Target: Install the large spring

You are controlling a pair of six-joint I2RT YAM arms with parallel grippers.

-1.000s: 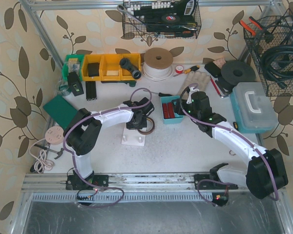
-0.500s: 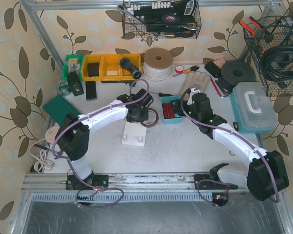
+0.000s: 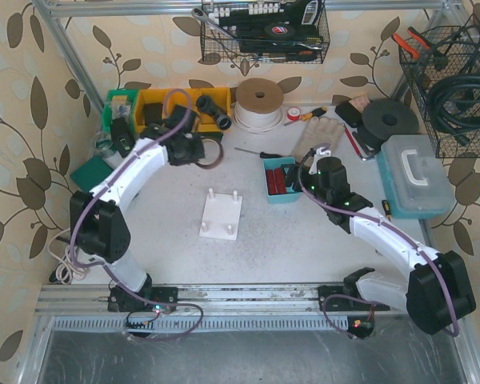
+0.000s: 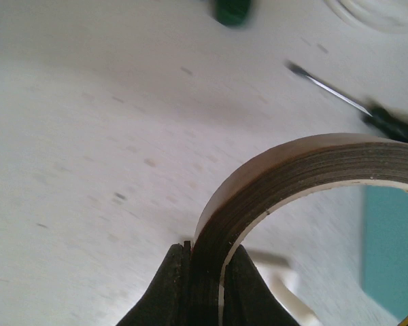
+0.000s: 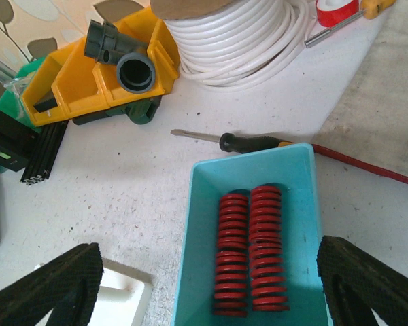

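Two red springs (image 5: 250, 251) lie side by side in a teal bin (image 5: 306, 204), also seen right of centre from above as the teal bin (image 3: 282, 198). The right spring (image 5: 269, 246) looks slightly longer and thicker. My right gripper (image 5: 207, 272) hangs open over the bin, its fingers wide apart on either side, touching nothing. The white peg plate (image 3: 222, 216) lies mid-table. At the back left, my left gripper (image 4: 205, 255) is shut on a brown tape roll (image 4: 292, 166), held off the table by the left gripper (image 3: 200, 150).
Yellow bins (image 3: 176, 108) with a grey pipe fitting (image 5: 126, 64), a white cable spool (image 3: 258, 104), a screwdriver (image 5: 251, 141) and a red cable (image 5: 367, 166) crowd the back. A translucent toolbox (image 3: 416, 176) stands right. A green pad (image 3: 98, 180) lies left.
My left arm has swung from over the white plate to the back left, carrying the tape roll. The right gripper's fingers have spread wider above the bin.
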